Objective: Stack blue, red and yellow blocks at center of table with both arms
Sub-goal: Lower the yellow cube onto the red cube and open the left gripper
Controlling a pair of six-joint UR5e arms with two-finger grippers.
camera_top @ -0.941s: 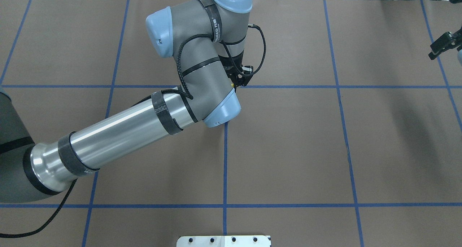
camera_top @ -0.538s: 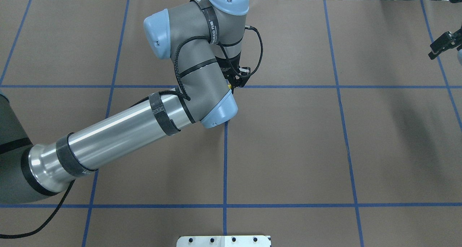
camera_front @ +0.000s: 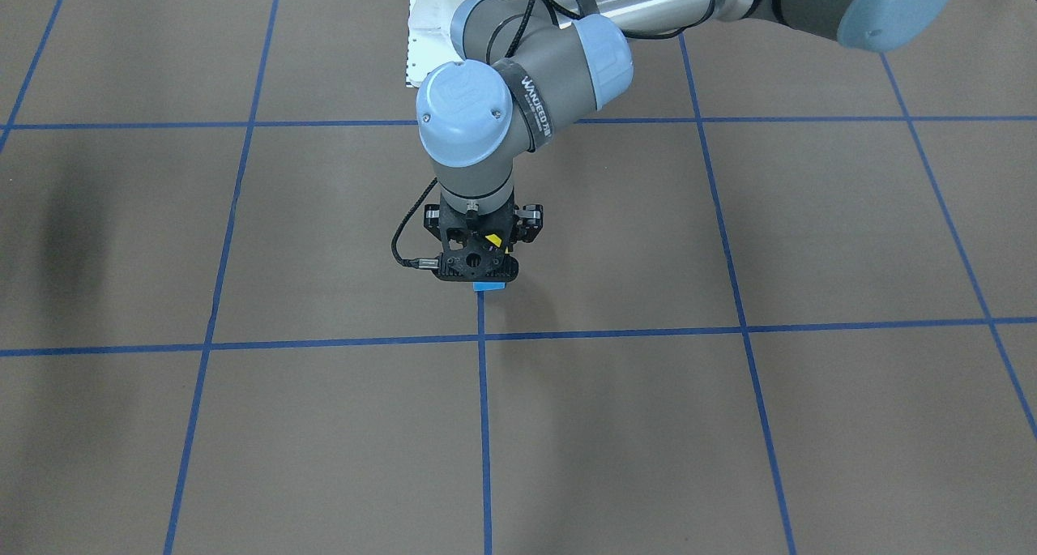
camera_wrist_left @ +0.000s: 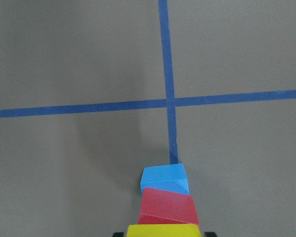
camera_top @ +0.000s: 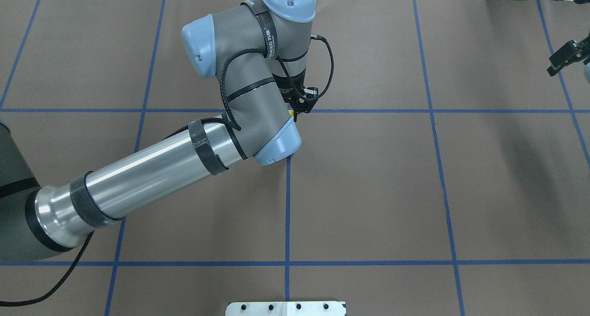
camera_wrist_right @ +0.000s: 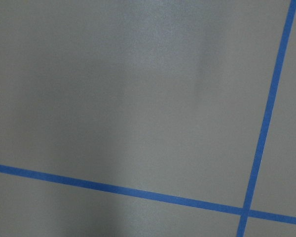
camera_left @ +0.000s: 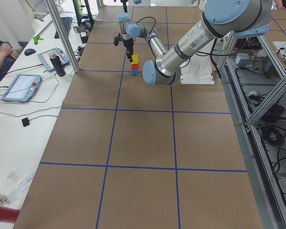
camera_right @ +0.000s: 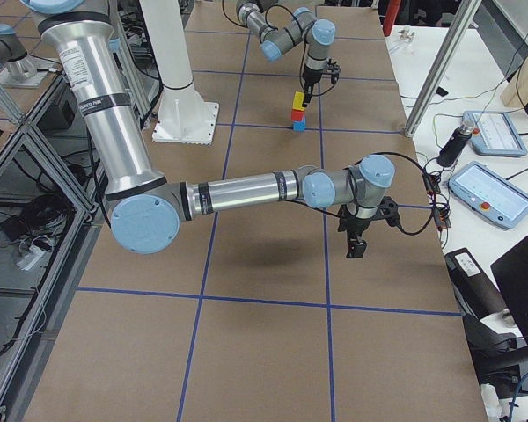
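Observation:
A stack stands at the table's centre cross: blue block (camera_wrist_left: 164,178) at the bottom, red block (camera_wrist_left: 166,206) on it, yellow block (camera_wrist_left: 163,230) on top. The side views show the same stack, with yellow (camera_left: 135,58), red (camera_left: 135,65) and blue (camera_left: 134,72). My left gripper (camera_front: 476,270) points straight down over the stack and its fingers sit tight on either side of the yellow block. It hides most of the stack from above (camera_top: 298,107). My right gripper (camera_top: 557,66) hangs empty over the table's far right edge; its jaws are unclear.
The brown table cover carries a blue tape grid. The robot's white base plate (camera_top: 286,308) is at the near edge. An operators' desk with tablets (camera_right: 493,193) and a metal post (camera_right: 440,66) runs along the far side.
My left arm's wrist and elbow have shifted slightly to the left over the stack. The right gripper has not moved.

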